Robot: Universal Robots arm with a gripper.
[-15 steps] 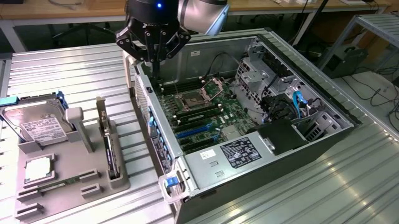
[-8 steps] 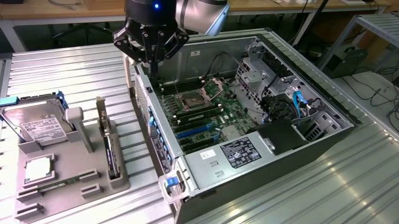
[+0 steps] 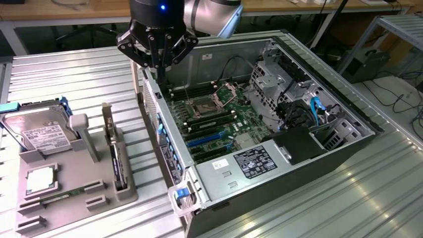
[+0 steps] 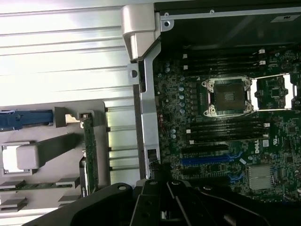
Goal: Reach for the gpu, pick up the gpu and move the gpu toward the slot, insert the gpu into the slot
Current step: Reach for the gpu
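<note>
exterior view: the claw [image 3: 158, 67] hangs over the computer case [image 3: 211, 59] wall, tips pinched together on nothing. the gpu [image 3: 117, 158] stands on edge in the grey holder [image 3: 73, 198], well off toward the exterior view's left, long axis along that wall.

wrist view: the claw [image 4: 162, 181] is apart from the gpu [image 4: 89, 155], which lies outside the case, crosswise to the blue slot [image 4: 207, 160].

Computer case [image 3: 297, 188] lay open on the table [image 3: 79, 69], motherboard [image 3: 233, 120] inside it carrying the slot [image 3: 203, 139], tray [image 3: 73, 198] stood beside it at the exterior view's left, gpu [image 3: 117, 161] on edge in the tray, hard drive [image 3: 43, 134] further left, gripper [image 3: 158, 65] above the case's tray-side wall.
</note>
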